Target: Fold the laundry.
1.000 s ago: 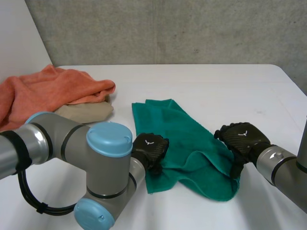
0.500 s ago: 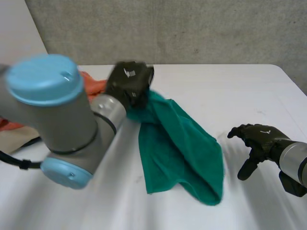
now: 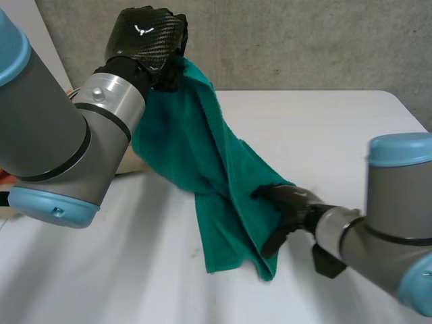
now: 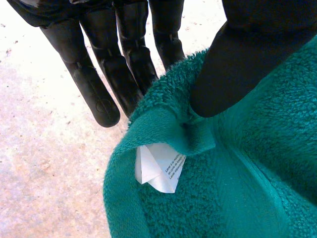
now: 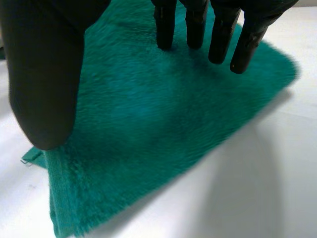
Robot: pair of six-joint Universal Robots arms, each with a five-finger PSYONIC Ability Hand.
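— Towel (image 3: 223, 175), the green one: where is it, and how will it handle?
— It hangs from my left hand (image 3: 145, 37), which holds one corner high. The lower end rests on the worktop (image 3: 351, 135). It's terry: light, soft, limp, hardly slippery, and nothing to break. I expect it to sag wherever I don't support it.
— Your hold?
— My left thumb (image 4: 237, 64) pinches the hem against my fingers, just beside the white label (image 4: 158, 168). My right hand (image 3: 290, 202) is spread, fingers (image 5: 198, 25) straight over the low part, grasping nothing. I'd take a bottom corner there.
— Room?
— Plenty: a smooth white worktop stretches to my right, with a grey concrete wall (image 3: 304, 40) behind.
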